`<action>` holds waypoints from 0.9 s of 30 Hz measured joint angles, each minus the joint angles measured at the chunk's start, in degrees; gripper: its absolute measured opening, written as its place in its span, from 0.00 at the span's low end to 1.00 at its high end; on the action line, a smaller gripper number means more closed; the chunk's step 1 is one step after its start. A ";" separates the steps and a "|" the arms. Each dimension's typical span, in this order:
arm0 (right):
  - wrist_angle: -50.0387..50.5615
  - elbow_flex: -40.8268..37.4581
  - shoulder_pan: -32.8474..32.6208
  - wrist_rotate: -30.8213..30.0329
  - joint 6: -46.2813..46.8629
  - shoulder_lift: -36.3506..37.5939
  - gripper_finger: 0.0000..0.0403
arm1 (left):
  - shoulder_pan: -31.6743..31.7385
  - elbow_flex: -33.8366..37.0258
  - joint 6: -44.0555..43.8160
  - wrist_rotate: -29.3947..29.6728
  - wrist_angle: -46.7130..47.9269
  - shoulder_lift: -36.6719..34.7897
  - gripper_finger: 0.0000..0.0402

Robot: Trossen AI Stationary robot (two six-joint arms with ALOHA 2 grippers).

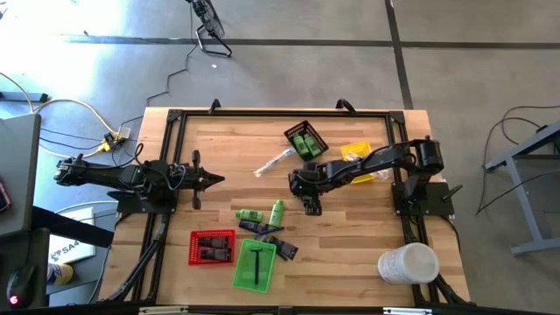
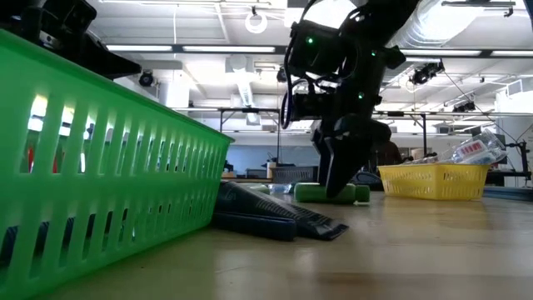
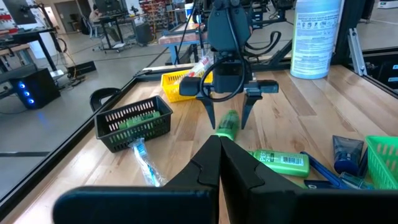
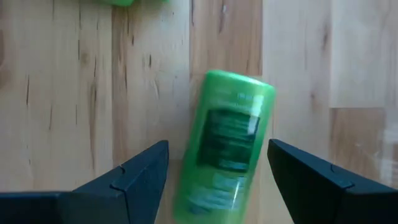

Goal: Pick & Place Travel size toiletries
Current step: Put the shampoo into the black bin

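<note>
Three bright green little bottles lie on their sides on the wooden table, one (image 1: 276, 212) nearer the middle and two (image 1: 249, 214) to its left. My right gripper (image 4: 217, 146) is open and points steeply down over the first bottle (image 4: 227, 149). Its fingers (image 3: 208, 112) stand on either side of the bottle (image 3: 227, 124), apart from it. Dark flat packets (image 1: 262, 229) lie near the bottles, and a clear-wrapped stick (image 1: 274, 163) lies farther back. My left gripper (image 1: 214, 179) waits shut and level at the table's left.
A black tray (image 1: 306, 140) with green bottles and a yellow tray (image 1: 359, 157) stand at the back. A red tray (image 1: 212, 247) and a green tray (image 1: 255, 264) stand near the front edge. A big white cylinder (image 1: 407, 262) stands at the front right.
</note>
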State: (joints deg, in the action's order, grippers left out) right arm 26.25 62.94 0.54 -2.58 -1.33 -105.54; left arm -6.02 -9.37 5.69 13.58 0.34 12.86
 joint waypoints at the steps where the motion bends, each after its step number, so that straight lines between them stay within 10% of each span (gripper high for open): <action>1: 0.06 0.00 0.00 0.13 0.02 0.00 0.66 | 0.00 0.00 0.00 0.00 -0.02 0.00 0.00; 27: 1.38 0.00 0.74 -0.32 14.22 -1.42 0.65 | 0.00 0.00 0.00 0.02 -0.01 0.02 0.00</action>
State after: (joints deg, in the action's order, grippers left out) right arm 27.63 62.94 1.28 -2.90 12.88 -106.95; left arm -6.03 -9.37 5.69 13.61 0.33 12.88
